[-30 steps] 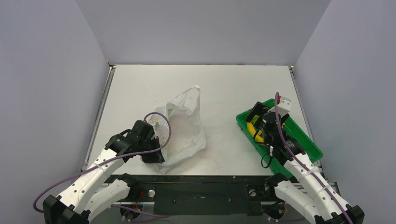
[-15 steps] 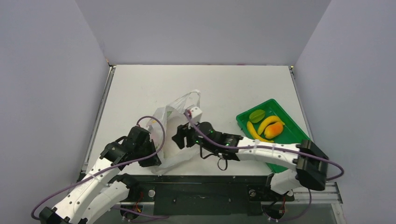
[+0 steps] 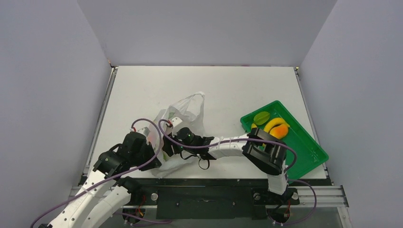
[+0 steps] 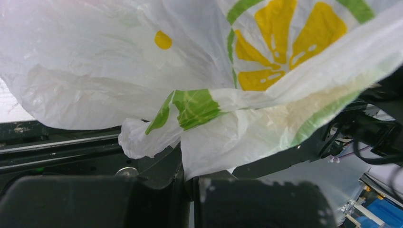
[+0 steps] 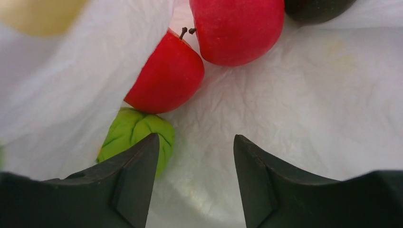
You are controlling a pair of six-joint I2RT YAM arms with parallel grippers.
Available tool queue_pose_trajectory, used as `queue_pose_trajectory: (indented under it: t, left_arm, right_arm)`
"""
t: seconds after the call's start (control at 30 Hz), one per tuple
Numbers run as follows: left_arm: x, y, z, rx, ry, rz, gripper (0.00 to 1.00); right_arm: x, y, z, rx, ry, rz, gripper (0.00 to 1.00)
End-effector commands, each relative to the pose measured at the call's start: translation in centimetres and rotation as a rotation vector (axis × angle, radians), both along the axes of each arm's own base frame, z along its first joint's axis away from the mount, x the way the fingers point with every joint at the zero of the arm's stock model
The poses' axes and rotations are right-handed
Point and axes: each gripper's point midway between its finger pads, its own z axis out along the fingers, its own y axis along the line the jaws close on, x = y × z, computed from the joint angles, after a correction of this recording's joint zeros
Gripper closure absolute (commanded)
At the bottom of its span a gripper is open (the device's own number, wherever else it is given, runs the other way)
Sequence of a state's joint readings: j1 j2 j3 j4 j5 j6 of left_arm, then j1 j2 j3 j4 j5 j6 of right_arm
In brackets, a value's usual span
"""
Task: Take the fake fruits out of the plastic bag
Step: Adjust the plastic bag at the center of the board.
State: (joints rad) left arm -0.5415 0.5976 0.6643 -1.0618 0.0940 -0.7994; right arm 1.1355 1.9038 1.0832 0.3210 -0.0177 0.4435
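The plastic bag (image 3: 187, 111) is thin, crinkled, milky-white film printed with a yellow citrus slice ringed in green. It lies left of centre on the desk (image 3: 228, 85), near the front edge. Its long axis runs from the near-left corner up to a peaked end that points toward the far edge and slightly right.

The left claw (image 4: 189, 183) is clenched on a folded hem of the bag, with the film pinched into the slit between its dark fingers. The right arm (image 3: 228, 142) stretches across from the right. The right claw (image 5: 195, 142) is inside the bag and released, with only bare film between its spread fingers.

Ahead of it lie a glossy red apple (image 5: 166, 76) and a second apple (image 5: 236, 28), touching, their stems pointing at each other. A wrinkled green lime (image 5: 138, 135) sits under the red apple, just beside one finger. A dark purple piece (image 5: 318, 7) shows at the top edge beside the second apple. A blurred yellow shape shows through the film at upper left; what it is cannot be told.

Well apart on the right is the green tray (image 3: 309, 154), its long axis running far-left to near-right. Its far end holds a green starfruit (image 3: 261, 117), a yellow banana (image 3: 272, 124) and an orange mango (image 3: 280, 132). The banana and mango lie side by side, slanting across the tray.
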Motion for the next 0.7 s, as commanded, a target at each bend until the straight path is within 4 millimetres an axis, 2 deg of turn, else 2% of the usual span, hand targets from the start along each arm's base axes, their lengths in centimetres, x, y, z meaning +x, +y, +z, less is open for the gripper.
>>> queue_pose_trajectory:
  t: [0.0, 0.1, 0.2, 0.23, 0.27, 0.33, 0.4, 0.43, 0.47, 0.5, 0.53, 0.57, 0.6, 0.63, 0.67]
  left_arm:
    - [3.5, -2.1, 4.8, -0.071, -0.144, -0.027, 1.0]
    - [5.7, -3.5, 7.0, -0.09, -0.198, -0.053, 1.0]
    - [8.8, -5.2, 10.4, -0.094, -0.274, -0.092, 1.0]
    - [9.2, -5.5, 11.1, -0.093, -0.284, -0.104, 1.0]
    - [9.9, -6.0, 12.6, -0.101, -0.307, -0.118, 1.0]
    - [10.1, -6.2, 13.6, -0.105, -0.32, -0.134, 1.0]
    - [9.4, -5.6, 12.8, -0.088, -0.297, -0.129, 1.0]
    - [8.6, -5.1, 11.1, -0.067, -0.255, -0.124, 1.0]
    - [7.9, -4.7, 10.6, -0.068, -0.253, -0.116, 1.0]
    - [7.0, -4.1, 8.6, -0.053, -0.202, -0.105, 1.0]
    - [6.1, -3.8, 8.1, -0.065, -0.2, -0.101, 1.0]
    - [5.0, -3.4, 6.0, -0.055, -0.144, -0.089, 1.0]
    - [4.3, -3.1, 5.7, -0.068, -0.147, -0.083, 1.0]
    - [3.3, -2.8, 4.4, -0.075, -0.112, -0.077, 1.0]
    - [2.8, -2.7, 3.8, -0.078, -0.098, -0.077, 1.0]
  right_arm:
    - [1.0, 3.0, 4.1, 0.215, -0.002, 0.037, 0.4]
    - [1.2, 2.8, 4.0, 0.256, 0.036, 0.03, 0.33]
    - [1.9, 2.1, 3.9, 0.293, 0.067, 0.015, 0.27]
    - [2.0, 2.1, 4.2, 0.313, 0.077, 0.016, 0.26]
    - [2.4, 1.8, 4.1, 0.317, 0.084, 0.01, 0.25]
    - [2.7, 1.7, 4.4, 0.336, 0.095, 0.01, 0.24]
    - [2.7, 1.7, 4.6, 0.347, 0.101, 0.024, 0.24]
    - [2.7, 1.7, 4.5, 0.348, 0.101, 0.027, 0.24]
    - [2.6, 1.7, 4.4, 0.348, 0.101, 0.031, 0.23]
    - [2.5, 1.6, 4.2, 0.344, 0.102, 0.033, 0.23]
    - [2.5, 1.6, 4.1, 0.341, 0.097, 0.029, 0.23]
    - [2.4, 1.7, 4.0, 0.336, 0.095, 0.031, 0.22]
    - [2.4, 1.7, 3.9, 0.33, 0.088, 0.034, 0.2]
    - [2.2, 2.0, 3.9, 0.328, 0.085, 0.041, 0.15]
    - [2.1, 2.0, 3.6, 0.314, 0.082, 0.048, 0.14]
